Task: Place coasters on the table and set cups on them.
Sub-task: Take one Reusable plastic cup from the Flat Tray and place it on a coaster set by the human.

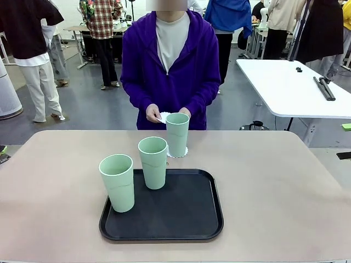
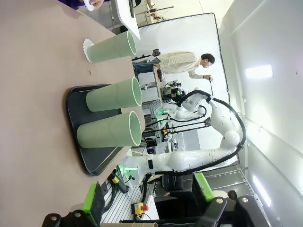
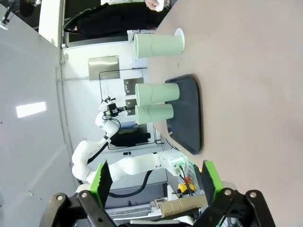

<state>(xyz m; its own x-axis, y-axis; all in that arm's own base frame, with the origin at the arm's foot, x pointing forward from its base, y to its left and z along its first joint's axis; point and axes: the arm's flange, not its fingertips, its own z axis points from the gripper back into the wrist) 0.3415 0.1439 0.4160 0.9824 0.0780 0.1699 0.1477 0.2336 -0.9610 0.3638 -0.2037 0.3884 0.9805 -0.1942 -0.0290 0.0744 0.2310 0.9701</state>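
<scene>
Beige tabletop [image 1: 285, 186] is stretching out ahead of both pincers. Black tray [image 1: 197, 219] is sitting on it, well ahead of the left pincer [image 2: 147, 194] and right pincer [image 3: 155, 177]. Both are standing wide open w/ nothing btwn the green pads. Two cups [image 1: 153, 163] are standing upright on the tray. The third cup [image 1: 177, 134], farthest from the pincers, is resting on a coaster [image 1: 184, 153] on bare tabletop just past the tray. Beyond it, the person's hands [image 1: 153, 113] are holding spare coasters [image 1: 163, 116]; can't tell how many.
</scene>
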